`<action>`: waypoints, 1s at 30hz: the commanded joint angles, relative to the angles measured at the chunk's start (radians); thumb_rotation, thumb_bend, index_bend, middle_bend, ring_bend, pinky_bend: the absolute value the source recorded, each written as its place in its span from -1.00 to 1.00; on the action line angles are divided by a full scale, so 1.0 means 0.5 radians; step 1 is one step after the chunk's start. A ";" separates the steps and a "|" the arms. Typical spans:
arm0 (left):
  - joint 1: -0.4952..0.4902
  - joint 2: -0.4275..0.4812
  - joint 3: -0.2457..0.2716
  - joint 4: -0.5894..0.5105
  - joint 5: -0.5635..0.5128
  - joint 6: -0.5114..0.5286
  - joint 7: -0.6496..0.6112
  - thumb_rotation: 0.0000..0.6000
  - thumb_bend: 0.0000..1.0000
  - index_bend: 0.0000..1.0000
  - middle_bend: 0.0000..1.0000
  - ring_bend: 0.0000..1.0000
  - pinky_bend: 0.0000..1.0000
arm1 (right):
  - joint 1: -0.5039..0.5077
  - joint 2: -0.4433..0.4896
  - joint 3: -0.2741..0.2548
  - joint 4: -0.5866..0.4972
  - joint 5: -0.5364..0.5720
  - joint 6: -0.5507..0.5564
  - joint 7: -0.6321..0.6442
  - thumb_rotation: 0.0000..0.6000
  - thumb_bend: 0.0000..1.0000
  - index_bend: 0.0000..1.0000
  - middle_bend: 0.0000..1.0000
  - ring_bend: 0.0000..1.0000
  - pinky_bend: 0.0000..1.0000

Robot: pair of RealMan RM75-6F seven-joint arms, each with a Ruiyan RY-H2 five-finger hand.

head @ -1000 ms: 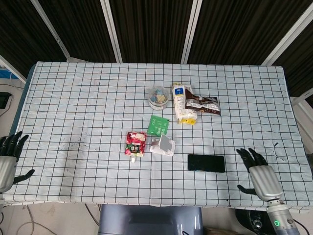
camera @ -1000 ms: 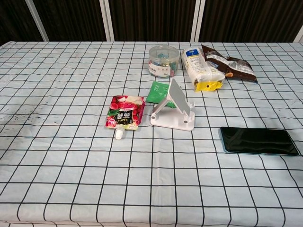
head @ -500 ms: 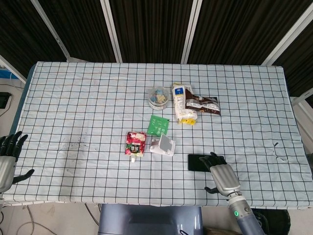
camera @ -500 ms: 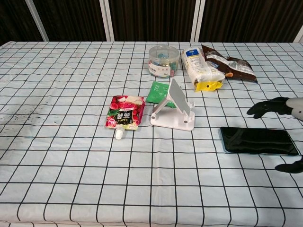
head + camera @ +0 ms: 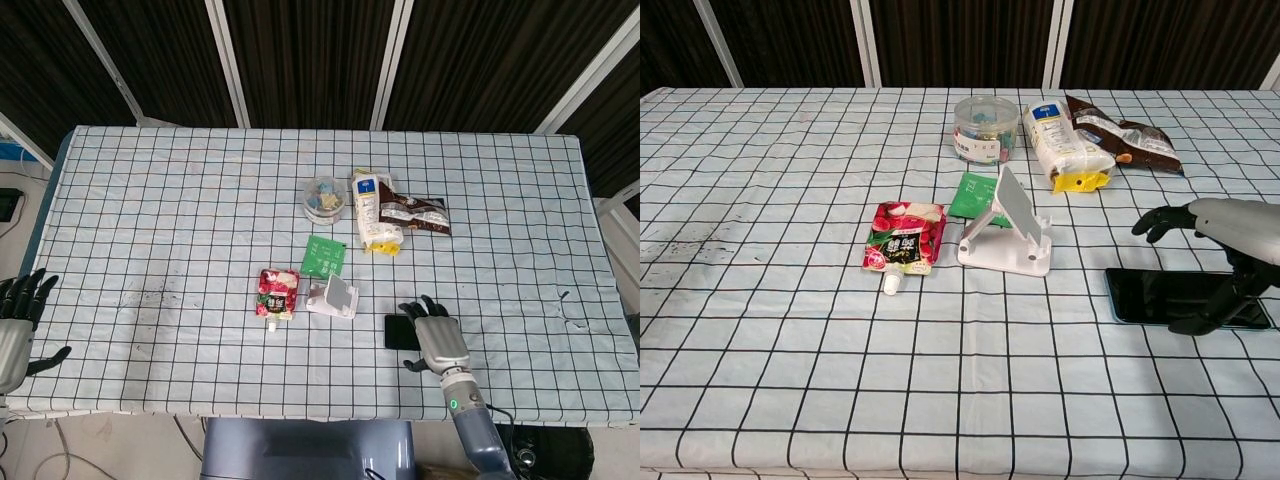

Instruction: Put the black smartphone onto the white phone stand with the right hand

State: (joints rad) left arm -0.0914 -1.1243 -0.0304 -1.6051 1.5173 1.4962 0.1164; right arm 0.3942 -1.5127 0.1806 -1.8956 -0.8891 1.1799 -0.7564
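Black smartphone (image 5: 1160, 296); white phone stand (image 5: 1006, 233); black-gridded white tablecloth (image 5: 770, 200).

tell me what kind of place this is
Probably a robot test lab, not a home: a table under a grid-printed cloth, assorted props like a white phone stand and snack packets, and dark slatted walls behind.

Grey right hand (image 5: 434, 340) covers most of flat black smartphone (image 5: 395, 331) in head view; grey left hand (image 5: 17, 325) cut by frame's left edge, grasp contact unclear.

Bare cloth (image 5: 1080, 270) between smartphone (image 5: 1155, 296), stand (image 5: 1008, 235)
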 commanded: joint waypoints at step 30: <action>0.003 -0.004 0.003 -0.001 0.011 0.008 -0.006 1.00 -1.00 -1.00 -1.00 -1.00 -1.00 | 0.119 -0.090 -0.032 0.241 0.362 0.113 0.100 1.00 -0.45 -0.38 -0.51 -0.99 -0.71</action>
State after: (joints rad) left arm -0.0898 -1.1264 -0.0289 -1.6055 1.5229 1.5000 0.1132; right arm 0.4527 -1.5560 0.1641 -1.7776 -0.7092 1.2352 -0.7093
